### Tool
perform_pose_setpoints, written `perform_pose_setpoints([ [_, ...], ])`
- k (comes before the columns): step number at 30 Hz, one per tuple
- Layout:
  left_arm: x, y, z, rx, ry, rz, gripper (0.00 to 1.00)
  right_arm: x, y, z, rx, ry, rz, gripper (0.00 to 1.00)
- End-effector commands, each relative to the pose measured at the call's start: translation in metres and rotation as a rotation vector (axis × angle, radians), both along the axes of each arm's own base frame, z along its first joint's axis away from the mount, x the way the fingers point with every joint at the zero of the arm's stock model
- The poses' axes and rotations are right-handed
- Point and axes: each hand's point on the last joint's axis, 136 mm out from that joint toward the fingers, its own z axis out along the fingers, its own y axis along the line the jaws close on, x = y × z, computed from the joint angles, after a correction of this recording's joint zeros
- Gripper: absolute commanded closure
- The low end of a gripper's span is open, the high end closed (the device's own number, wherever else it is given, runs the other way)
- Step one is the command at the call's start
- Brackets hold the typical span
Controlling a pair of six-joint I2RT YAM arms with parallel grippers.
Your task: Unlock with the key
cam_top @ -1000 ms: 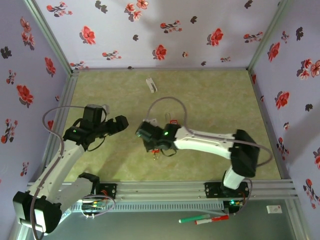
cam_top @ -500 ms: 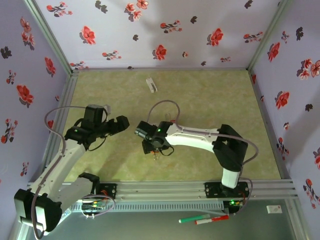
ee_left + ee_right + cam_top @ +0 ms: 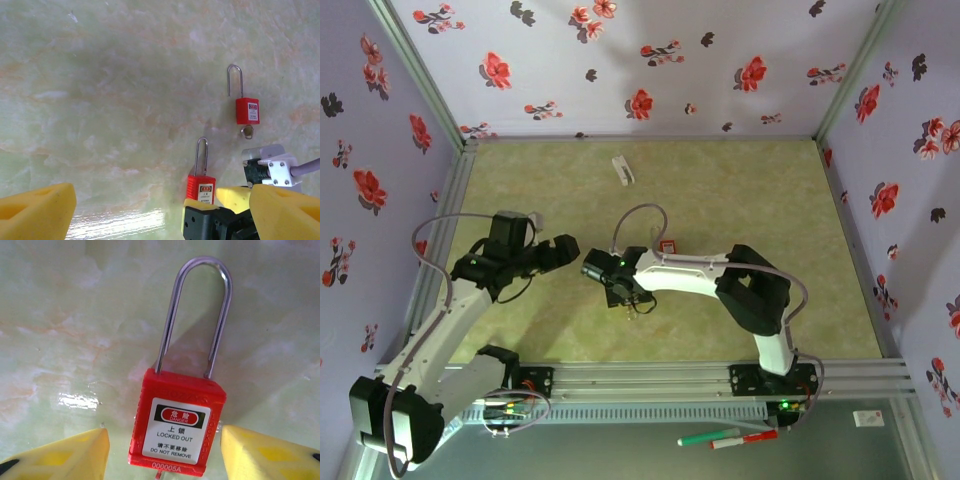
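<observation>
1. The right fingers (image 3: 65,455) are spread apart and grip nothing. They flank the body of a red safety padlock (image 3: 176,430) without touching it.
2. That padlock lies flat on the table (image 3: 60,315), its "LOCKED OUT" label up. Both shackle legs enter the body, and the shackle points away from the wrist.
3. The left fingers (image 3: 35,210) are likewise released, above bare table.
4. A second red padlock (image 3: 247,110) lies near the first, with a small metal loop (image 3: 247,131) at its base.
</observation>
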Motion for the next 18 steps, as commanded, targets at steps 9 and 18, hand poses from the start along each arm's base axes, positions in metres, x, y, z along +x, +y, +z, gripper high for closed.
perform_pose_setpoints([
  [9,0.002,0.0,0.001,-0.002,-0.016,-0.015,0.1,0.003,-0.016,-0.02,-0.082,0.013,-0.039,0.5],
  [18,0.002,0.0,0.001,0.002,-0.016,-0.017,0.1,0.003,-0.014,-0.001,-0.029,-0.014,-0.019,0.79],
])
